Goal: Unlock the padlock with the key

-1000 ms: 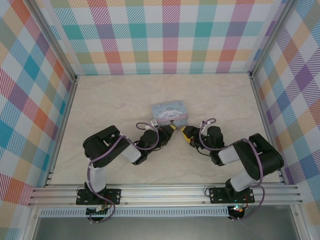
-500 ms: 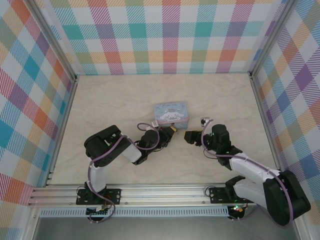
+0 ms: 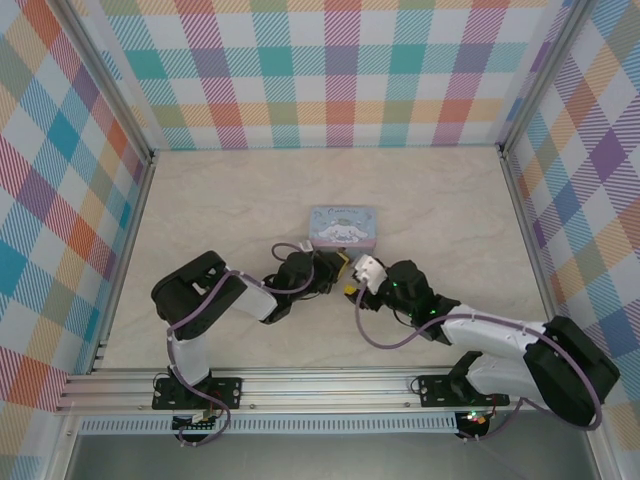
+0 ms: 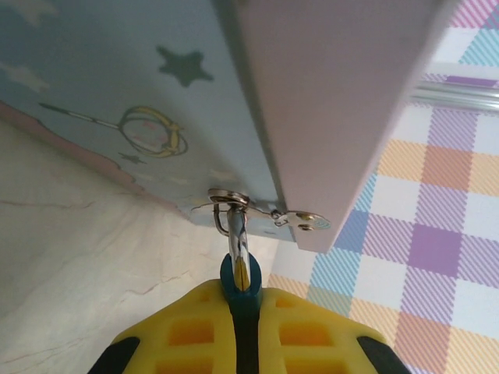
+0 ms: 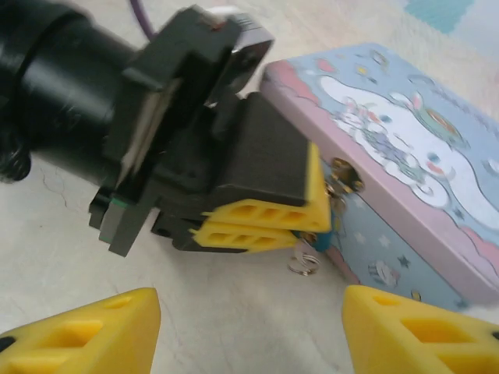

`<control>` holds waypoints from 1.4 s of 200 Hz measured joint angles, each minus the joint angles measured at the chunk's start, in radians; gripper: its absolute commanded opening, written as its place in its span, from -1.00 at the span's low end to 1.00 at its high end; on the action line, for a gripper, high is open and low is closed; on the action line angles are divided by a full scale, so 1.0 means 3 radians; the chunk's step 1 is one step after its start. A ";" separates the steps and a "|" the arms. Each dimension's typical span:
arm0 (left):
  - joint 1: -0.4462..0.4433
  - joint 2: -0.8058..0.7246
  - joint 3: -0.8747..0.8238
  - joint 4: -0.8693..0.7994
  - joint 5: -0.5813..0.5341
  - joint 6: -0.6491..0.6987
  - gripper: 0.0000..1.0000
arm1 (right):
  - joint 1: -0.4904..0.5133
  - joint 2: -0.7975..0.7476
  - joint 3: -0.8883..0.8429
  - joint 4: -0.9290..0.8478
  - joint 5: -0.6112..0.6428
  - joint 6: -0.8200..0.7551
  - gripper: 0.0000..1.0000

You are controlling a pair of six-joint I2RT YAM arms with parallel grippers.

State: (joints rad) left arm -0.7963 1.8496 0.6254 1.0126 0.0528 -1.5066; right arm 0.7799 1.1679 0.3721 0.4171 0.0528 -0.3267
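Observation:
The tiny blue-teal padlock (image 4: 231, 277) is pinched between the yellow fingers of my left gripper (image 4: 243, 300), which is shut on its body. Its metal shackle (image 4: 238, 238) passes through the hasp of the light-blue cartoon tin (image 4: 117, 93). In the right wrist view the same shut left gripper (image 5: 316, 222) holds the padlock (image 5: 323, 239) against the tin's front. A small metal ring (image 5: 302, 265) sits just under it. The key is hidden. My right gripper (image 5: 249, 335) stands open, low over the table, facing the padlock from a short way off.
The tin (image 3: 343, 226) sits mid-table, with both grippers crowded at its near side: left gripper (image 3: 335, 268), right gripper (image 3: 352, 290). Purple cables loop off both wrists. Plaid walls (image 3: 330, 70) ring the marble-look tabletop (image 3: 220, 200).
My right arm has risen a little, bringing its open gripper up close beside the left gripper. The left gripper has stayed shut on the padlock at the tin.

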 measured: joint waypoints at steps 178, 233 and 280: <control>0.0151 -0.0223 0.0000 -0.0169 0.0207 -0.0041 -1.00 | 0.0111 0.0725 0.0385 0.0184 0.0670 -0.1382 -0.28; 0.0151 -0.0223 0.0000 -0.0165 0.0207 -0.0053 -1.00 | 0.0109 0.0914 0.0431 0.0397 0.0671 -0.1396 -0.43; 0.0151 -0.0223 0.0000 -0.0165 0.0209 -0.0062 -1.00 | 0.0103 0.1001 0.0488 0.0440 0.0710 -0.1394 -0.53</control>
State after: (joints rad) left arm -0.7509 1.7828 0.6254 0.9630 0.1154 -1.5253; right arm 0.8108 1.4681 0.5186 0.5491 0.2657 -0.7448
